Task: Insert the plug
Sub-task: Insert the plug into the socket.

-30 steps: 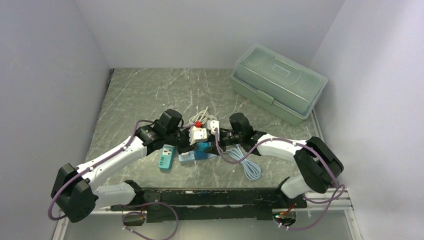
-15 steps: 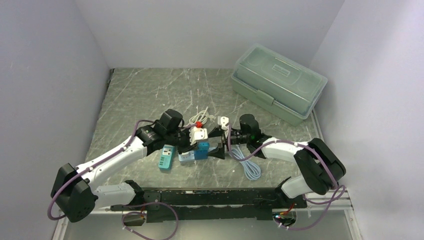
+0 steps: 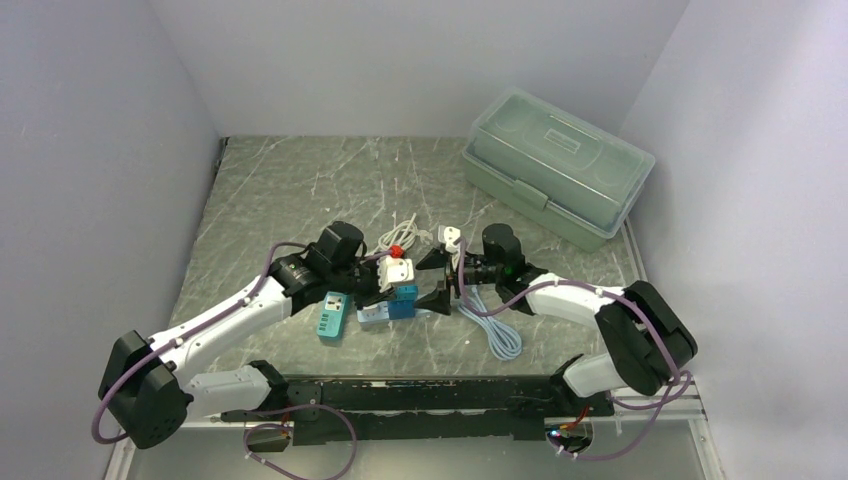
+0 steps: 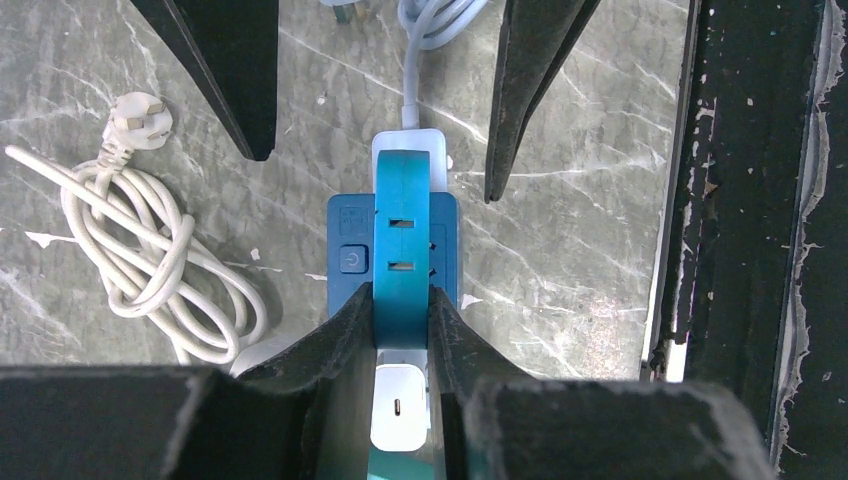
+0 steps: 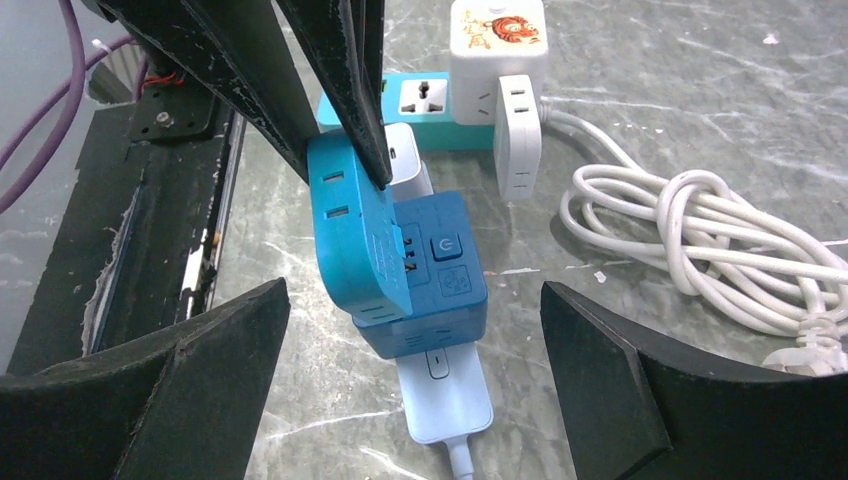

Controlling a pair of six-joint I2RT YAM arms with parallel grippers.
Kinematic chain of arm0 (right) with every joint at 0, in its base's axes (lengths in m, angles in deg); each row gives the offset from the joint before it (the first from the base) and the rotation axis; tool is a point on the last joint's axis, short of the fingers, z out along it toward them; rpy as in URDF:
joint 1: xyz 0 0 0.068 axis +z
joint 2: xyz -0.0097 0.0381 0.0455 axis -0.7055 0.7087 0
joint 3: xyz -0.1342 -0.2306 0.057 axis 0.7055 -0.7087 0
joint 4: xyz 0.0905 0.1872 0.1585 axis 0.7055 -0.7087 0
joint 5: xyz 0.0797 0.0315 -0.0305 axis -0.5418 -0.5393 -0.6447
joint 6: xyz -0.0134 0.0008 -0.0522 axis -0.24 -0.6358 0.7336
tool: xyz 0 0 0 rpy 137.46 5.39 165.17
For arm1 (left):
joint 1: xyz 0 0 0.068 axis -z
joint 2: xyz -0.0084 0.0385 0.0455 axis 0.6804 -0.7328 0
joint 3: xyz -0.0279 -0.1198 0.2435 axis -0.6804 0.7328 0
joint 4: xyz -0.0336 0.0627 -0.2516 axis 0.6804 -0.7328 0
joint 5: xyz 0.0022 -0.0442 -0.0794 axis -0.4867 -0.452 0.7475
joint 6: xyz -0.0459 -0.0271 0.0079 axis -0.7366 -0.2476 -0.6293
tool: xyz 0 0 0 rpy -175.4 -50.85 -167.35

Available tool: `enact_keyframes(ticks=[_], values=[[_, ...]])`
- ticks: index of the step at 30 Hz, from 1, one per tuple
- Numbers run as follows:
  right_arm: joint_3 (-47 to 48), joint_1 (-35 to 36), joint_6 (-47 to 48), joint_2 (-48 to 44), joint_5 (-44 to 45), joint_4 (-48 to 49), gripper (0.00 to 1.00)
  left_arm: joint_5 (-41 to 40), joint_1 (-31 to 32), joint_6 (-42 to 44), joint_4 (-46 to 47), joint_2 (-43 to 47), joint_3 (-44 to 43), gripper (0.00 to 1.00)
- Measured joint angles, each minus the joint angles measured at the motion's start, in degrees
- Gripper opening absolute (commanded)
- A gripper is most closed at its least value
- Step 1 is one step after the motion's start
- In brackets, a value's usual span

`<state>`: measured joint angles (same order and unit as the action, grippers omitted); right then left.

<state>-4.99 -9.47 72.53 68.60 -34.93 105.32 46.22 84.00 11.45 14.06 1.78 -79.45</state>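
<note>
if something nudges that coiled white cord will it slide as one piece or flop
Probably as one piece: the white cord lies in a bundle bound by a turn of its own cord, so a push would likely slide it mostly whole rather than deform it. Its plug end trails free and may lag behind.

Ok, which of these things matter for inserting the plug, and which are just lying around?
For the job: blue plug, dark blue socket cube, left gripper, right gripper.
Lying about: green box, teal power strip, coiled white cable, white cube adapter.
</note>
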Motion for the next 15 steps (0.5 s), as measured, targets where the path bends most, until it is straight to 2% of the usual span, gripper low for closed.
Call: enact_keyframes(ticks=[6,11,15], values=[[0.9,-0.1,-3.3,-1.4,1.8,-0.7,1.0,0.0,0.0,0.2,0.0,0.0,0.0,0.0],[0.9,-3.8,-18.0,-1.3,1.9,7.6,1.0,0.0,0.0,0.9,0.2,0.3,0.3,0.0],[1.5,-6.9,-26.5,0.2,-2.1,14.6,1.0,-0.1,0.1,1.3,0.4,0.7,0.7,0.0]])
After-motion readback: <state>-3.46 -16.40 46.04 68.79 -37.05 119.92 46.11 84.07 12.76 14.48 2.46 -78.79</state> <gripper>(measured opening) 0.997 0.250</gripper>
